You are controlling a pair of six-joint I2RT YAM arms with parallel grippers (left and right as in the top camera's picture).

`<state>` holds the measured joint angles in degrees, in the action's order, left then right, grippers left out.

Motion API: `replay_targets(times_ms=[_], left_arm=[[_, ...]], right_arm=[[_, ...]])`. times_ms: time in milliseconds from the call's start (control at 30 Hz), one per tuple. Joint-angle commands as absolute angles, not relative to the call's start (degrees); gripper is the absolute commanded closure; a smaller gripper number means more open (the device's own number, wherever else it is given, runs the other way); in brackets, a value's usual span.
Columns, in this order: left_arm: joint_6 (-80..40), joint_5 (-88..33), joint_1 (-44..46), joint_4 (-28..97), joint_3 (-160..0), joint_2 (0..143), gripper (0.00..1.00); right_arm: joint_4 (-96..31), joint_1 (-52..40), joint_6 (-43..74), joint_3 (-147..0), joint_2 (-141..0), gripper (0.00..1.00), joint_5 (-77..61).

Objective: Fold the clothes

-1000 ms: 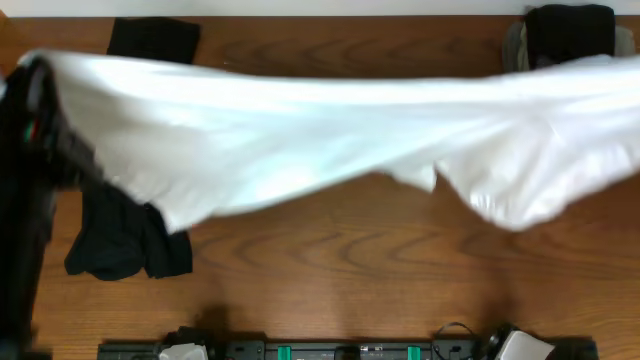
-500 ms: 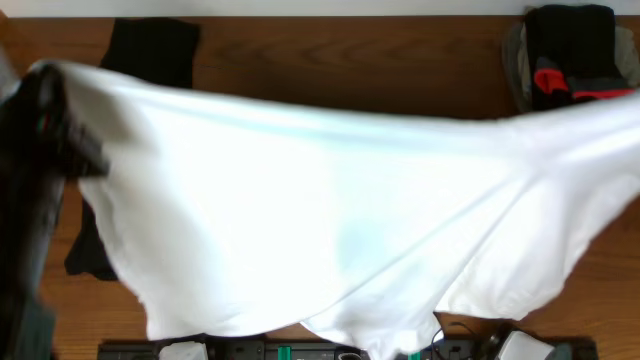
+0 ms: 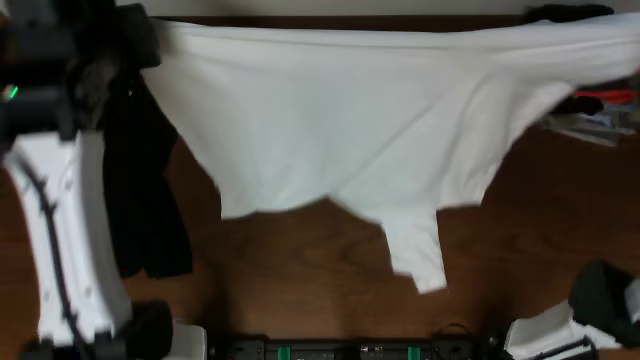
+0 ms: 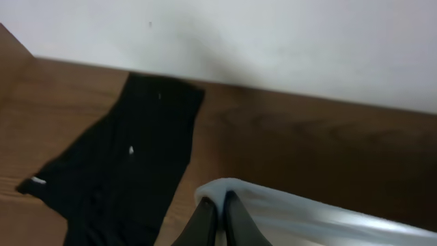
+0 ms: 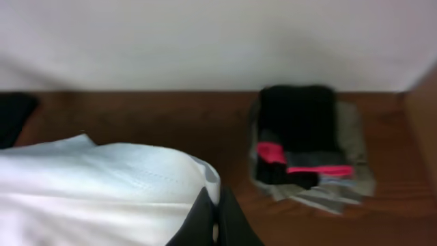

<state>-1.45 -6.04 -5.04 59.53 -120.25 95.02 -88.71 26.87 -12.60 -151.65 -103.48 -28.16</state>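
White T-shirt (image 3: 350,130) stretched aloft, left pincer (image 4: 220,222), right pincer (image 5: 213,222) both pinching it (black garment (image 3: 145,200) alongside)

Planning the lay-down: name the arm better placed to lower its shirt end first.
Right, probably. Left gripper and right gripper both pinch the white shirt, but the black garment lies beneath the left end.

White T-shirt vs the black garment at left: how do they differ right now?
Colour: the white T-shirt is white, the black garment black. State: the T-shirt is stretched between the left gripper and right gripper; the black garment lies loose on the table, ungripped. Spread: the T-shirt spans nearly the full width; the garment is a narrow strip. Both are plain-coloured cloth.
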Motion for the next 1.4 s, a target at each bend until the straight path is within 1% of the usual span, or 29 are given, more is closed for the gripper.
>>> replay_targets(times_ms=[0, 267, 600, 767, 900, 1167, 1367], left_arm=[[-1.13, -3.81, -5.72, 58.33, -120.14, 99.33, 0.94], [-1.04, -3.79, -5.72, 55.07, -120.14, 103.18, 0.94], [-0.84, -3.79, -5.72, 53.95, -120.14, 101.32, 0.94], [0.45, -3.75, -5.72, 54.06, -120.14, 95.55, 0.94], [0.45, -3.75, -5.72, 54.22, -120.14, 88.64, 0.94], [1.63, -3.68, -5.72, 56.58, -120.14, 75.79, 0.94], [1.96, -1.87, -5.72, 57.8, -120.14, 72.1, 0.94]], right_arm=[[-88.4, 24.32, -13.8, -151.76, -107.15, 0.99, -24.38], [-85.8, 21.3, -13.78, -151.76, -111.96, 0.99, -21.21], [-85.67, 21.74, -13.78, -151.85, -109.25, 0.99, -20.78], [-85.73, 22.2, -13.76, -151.85, -103.7, 0.99, -20.69], [-86.0, 23.59, -12.64, -151.85, -98.24, 0.99, -17.91], [-89.56, 29.08, -12.23, -151.85, -87.39, 0.99, -17.78], [-89.93, 33.15, -12.27, -151.85, -82.61, 0.99, -17.74]])
